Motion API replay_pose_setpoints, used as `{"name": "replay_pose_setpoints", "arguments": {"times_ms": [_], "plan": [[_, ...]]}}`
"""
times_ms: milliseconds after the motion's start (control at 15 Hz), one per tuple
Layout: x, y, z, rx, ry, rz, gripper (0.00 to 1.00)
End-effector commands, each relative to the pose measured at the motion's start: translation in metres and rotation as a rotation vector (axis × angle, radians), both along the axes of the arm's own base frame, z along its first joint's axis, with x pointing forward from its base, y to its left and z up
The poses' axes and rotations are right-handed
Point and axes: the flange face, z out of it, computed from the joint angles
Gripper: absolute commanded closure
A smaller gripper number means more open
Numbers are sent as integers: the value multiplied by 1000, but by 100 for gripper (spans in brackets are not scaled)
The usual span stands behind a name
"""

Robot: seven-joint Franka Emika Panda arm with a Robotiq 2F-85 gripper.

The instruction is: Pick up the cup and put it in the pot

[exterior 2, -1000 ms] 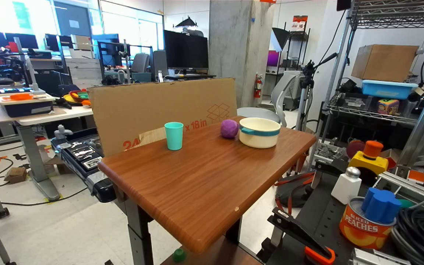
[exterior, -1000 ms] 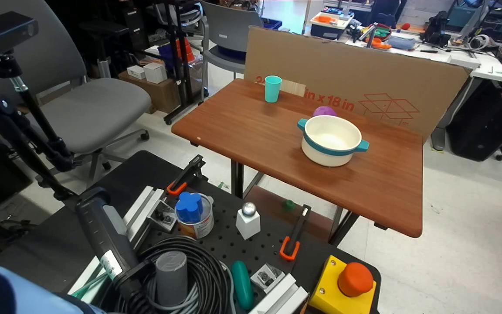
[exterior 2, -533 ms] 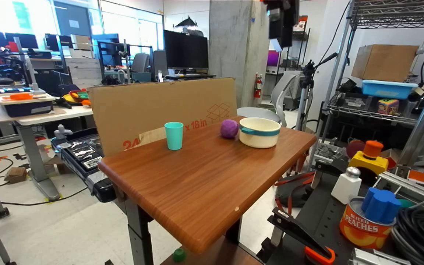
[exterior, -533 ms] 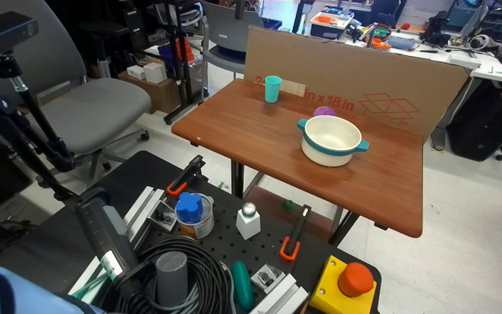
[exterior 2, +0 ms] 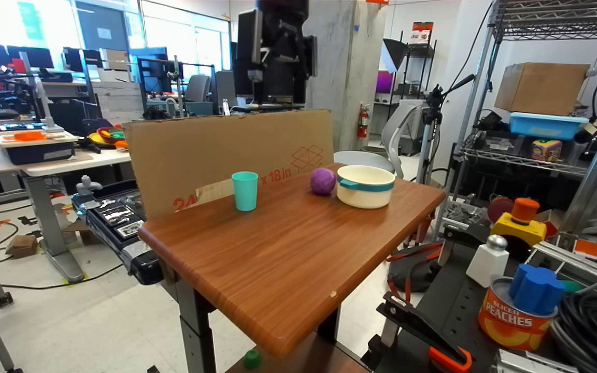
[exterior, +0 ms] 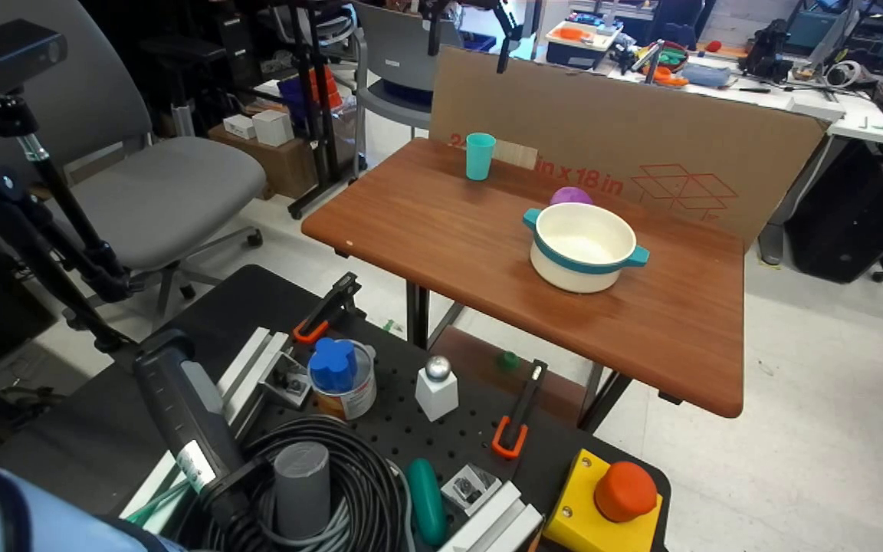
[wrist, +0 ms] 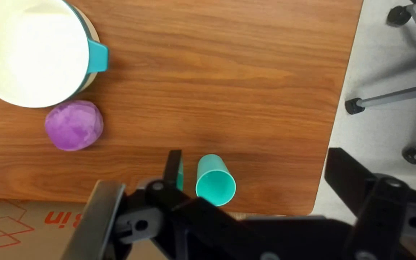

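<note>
Teal tumbler (wrist: 216, 180) upright on tabletop (wrist: 200, 90); pincer (wrist: 254, 159) well above, spread wide, empty. Off-centre descent could knock the tumbler over.

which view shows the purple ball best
The wrist view: there the purple ball looks largest and nearly uncovered. Both exterior views show it smaller: nearly whole beside the pot in an exterior view; in an exterior view, the pot leaves only its top showing.
</note>
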Motion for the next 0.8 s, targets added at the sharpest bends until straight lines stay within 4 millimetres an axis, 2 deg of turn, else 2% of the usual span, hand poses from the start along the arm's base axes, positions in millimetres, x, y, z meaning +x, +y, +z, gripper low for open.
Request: {"name": "replay_pose_setpoints", "arguments": {"times_ms": [0,333,733], "plan": [[45,9,-22,-22,-1,-52,0],[84,5,-64,-62,29,-122,0],[104,9,-104,-64,94,-137,0]]}}
